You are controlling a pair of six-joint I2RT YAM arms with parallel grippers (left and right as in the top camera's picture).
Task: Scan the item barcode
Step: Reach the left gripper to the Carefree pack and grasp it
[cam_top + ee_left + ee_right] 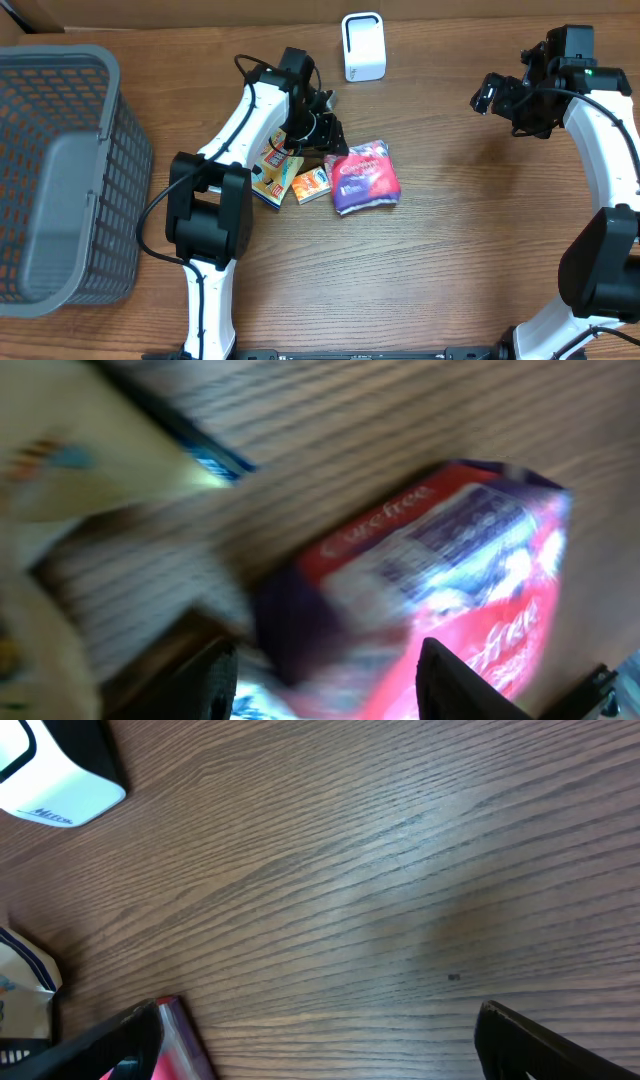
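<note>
One purple-red packet (365, 178) lies mid-table in the overhead view, left gripper (328, 135) at its left end, scanner (362, 46) beyond. The left wrist view, blurred, shows fingers (215, 685) flanking that packet, but the grip is unclear. The right wrist view shows the right gripper (320, 1055) spread wide above the table (400, 870).

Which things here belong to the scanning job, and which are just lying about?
Job: red and purple packet, between the fingers of the left gripper; white scanner.
Lying about: small orange box; yellow and blue pack; grey basket.
</note>
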